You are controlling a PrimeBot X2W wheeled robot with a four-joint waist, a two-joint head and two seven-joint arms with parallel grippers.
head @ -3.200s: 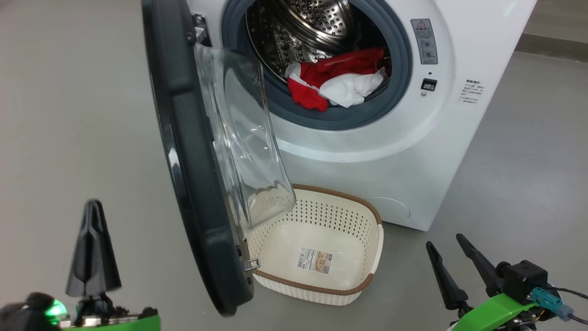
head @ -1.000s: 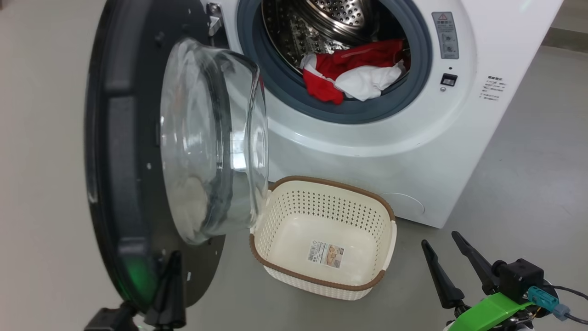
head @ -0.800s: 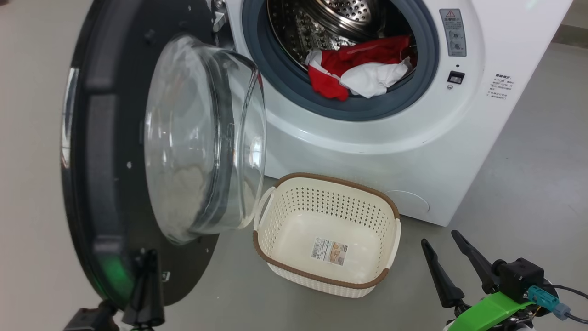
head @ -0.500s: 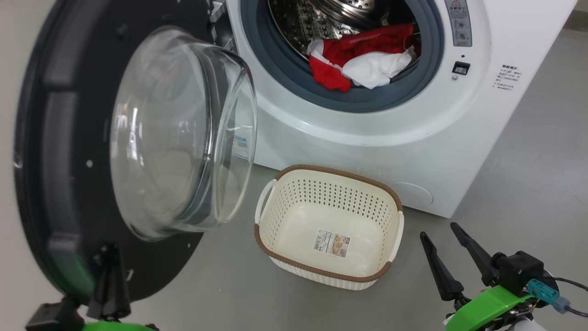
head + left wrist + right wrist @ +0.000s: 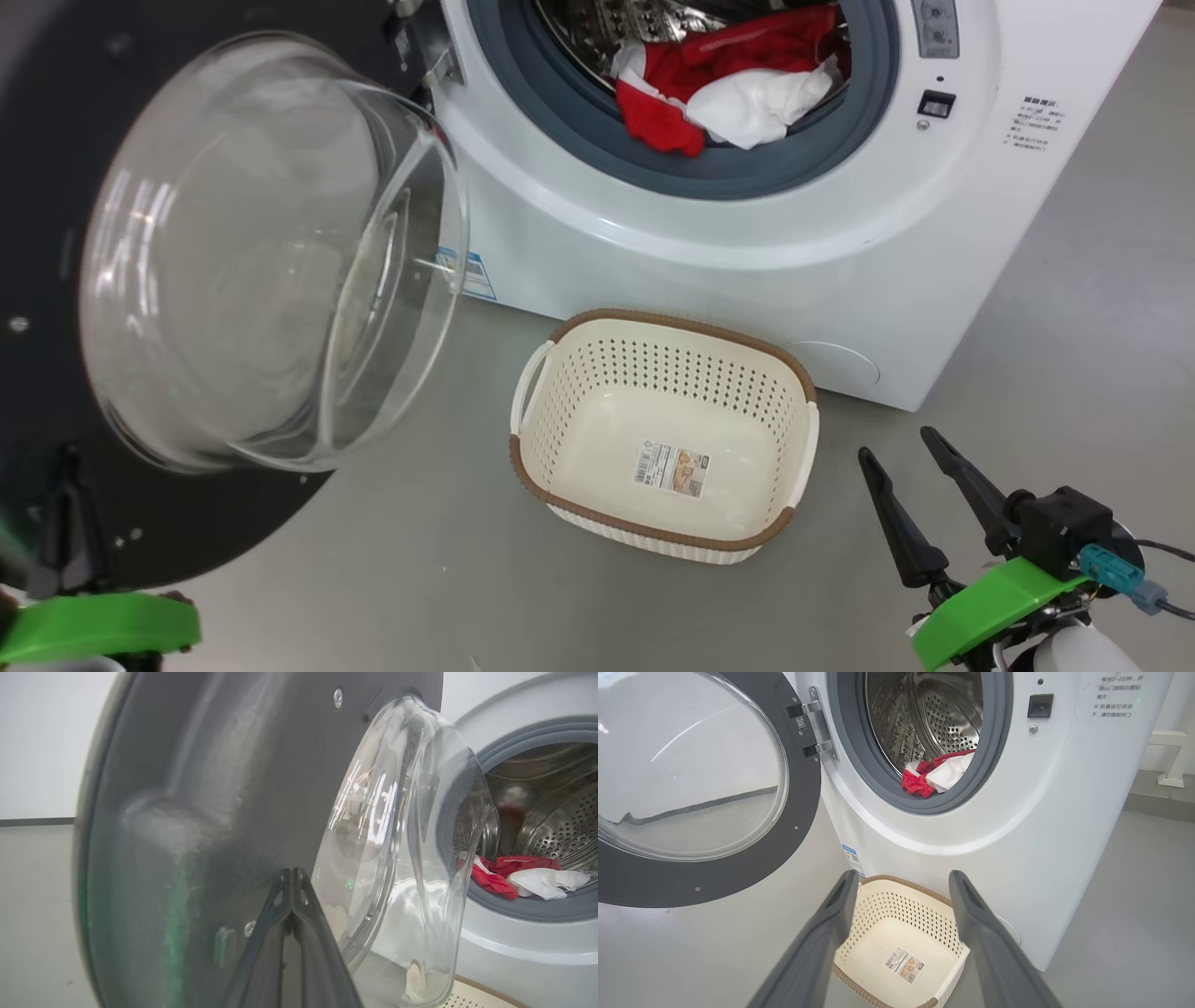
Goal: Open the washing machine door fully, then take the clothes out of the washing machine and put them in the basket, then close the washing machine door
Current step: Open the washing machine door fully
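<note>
From the head, see door [image 5: 252, 252] standing wide open at left, clear of basket [image 5: 653, 322] on open floor [image 5: 420, 560] before washer [image 5: 747, 271]. See clothes [image 5: 738, 84] heaped at the drum's lip, and right gripper [image 5: 894, 442] spread apart near basket.

From left wrist, find left gripper [image 5: 292, 873] pressed together at door's inner face.

From right wrist, look between parted fingers [image 5: 822, 938] into basket.

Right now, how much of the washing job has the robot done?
The washing machine door is swung wide open, with the shut left gripper at its inner face. The red and white clothes lie in the washing machine, and the basket is empty. Unloading and closing are left.
</note>
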